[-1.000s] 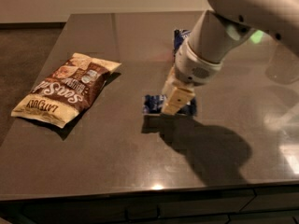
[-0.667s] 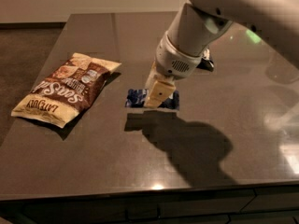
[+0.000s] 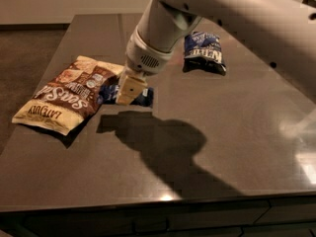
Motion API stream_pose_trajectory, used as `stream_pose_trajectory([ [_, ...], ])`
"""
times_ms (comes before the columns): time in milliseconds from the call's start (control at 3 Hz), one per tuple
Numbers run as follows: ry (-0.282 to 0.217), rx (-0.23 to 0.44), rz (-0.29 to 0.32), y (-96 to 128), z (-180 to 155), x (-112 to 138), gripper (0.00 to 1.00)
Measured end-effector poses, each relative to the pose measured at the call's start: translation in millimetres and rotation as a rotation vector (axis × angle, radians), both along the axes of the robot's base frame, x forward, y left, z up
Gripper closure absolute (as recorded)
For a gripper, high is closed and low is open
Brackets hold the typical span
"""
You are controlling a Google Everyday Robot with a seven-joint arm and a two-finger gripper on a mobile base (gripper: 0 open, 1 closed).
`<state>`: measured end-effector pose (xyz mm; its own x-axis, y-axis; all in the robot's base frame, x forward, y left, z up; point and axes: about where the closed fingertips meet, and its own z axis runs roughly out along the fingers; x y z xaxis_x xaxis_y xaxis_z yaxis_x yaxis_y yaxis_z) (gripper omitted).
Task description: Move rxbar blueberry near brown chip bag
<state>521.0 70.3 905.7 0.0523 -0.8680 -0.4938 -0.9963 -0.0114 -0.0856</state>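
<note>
At the left-centre of the dark tabletop (image 3: pixel 247 132), the gripper (image 3: pixel 129 92) is seen lowered just beside the right edge of the brown chip bag (image 3: pixel 64 98). Its two pale fingers are closed on the rxbar blueberry (image 3: pixel 144 97), whose dark blue wrapper shows on either side of them.

Compared with a second ago, the bar has been carried from the middle of the table leftward. It was then well apart from the brown bag and is now held at the bag's right edge. The blue-and-white snack bag (image 3: pixel 203 51), hidden behind the arm before, is now uncovered at the back of the table and lies well apart from the bar.

A shadow (image 3: pixel 148 132) is cast on the table below and in front of the gripper, so the bar is judged to be held slightly off the surface. Whether its left end already touches the chip bag cannot be told from this angle.

The carrying part of the task is judged to be nearly done. What remains is for the bar to be set down and released beside the bag without the bag being pushed.
</note>
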Motion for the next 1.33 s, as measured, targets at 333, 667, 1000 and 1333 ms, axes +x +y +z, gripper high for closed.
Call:
stream_pose_trajectory([
  [333, -0.014, 0.014, 0.022, 29.3, 1.5, 10.5, 1.0],
  [667, -0.044, 0.001, 0.009, 62.2, 3.5, 27.5, 0.76],
  [1000, -0.056, -0.007, 0.0, 75.9, 4.1, 34.8, 0.53],
  [1333, -0.058, -0.009, 0.001, 78.2, 4.2, 34.7, 0.3],
])
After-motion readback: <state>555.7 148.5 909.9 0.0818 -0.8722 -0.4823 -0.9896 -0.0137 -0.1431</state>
